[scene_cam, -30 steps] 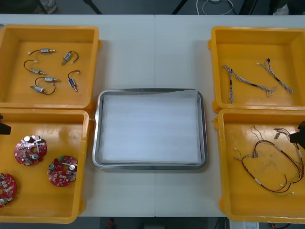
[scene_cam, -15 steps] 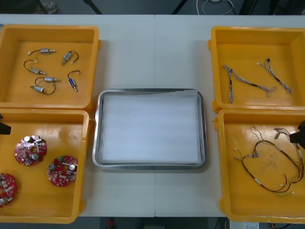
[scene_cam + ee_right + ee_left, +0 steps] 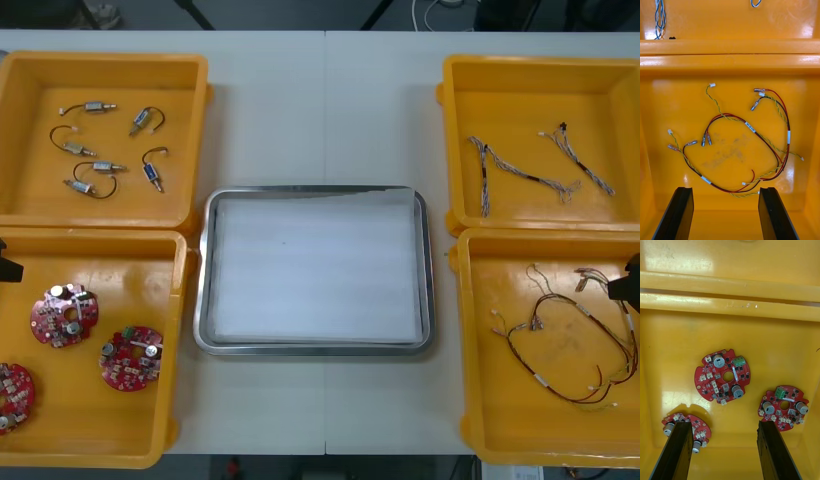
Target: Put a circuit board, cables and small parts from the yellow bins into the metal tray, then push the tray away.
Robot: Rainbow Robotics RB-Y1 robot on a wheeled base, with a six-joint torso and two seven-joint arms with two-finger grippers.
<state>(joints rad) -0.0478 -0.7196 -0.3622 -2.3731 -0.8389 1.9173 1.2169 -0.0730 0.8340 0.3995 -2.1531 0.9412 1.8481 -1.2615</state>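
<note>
The metal tray (image 3: 316,270), white inside, lies bare at the table's middle. Three round red circuit boards (image 3: 64,315) rest in the near left yellow bin (image 3: 95,430). My left gripper (image 3: 724,426) hangs open above them, its fingers (image 3: 676,450) apart; one board (image 3: 715,379) lies beyond the fingertips, another (image 3: 784,408) by one finger, a third (image 3: 696,425) partly behind the other. My right gripper (image 3: 725,191) is open over the near right bin (image 3: 500,425), just short of the red and yellow cables (image 3: 751,127). Both grippers (image 3: 8,268) (image 3: 628,282) peek in at the front view's side edges.
Small metal parts (image 3: 96,167) with wire tails lie in the far left bin (image 3: 30,200). Twisted blue and white cables (image 3: 520,172) lie in the far right bin (image 3: 470,90). Bare table runs between the bins, beyond and in front of the tray.
</note>
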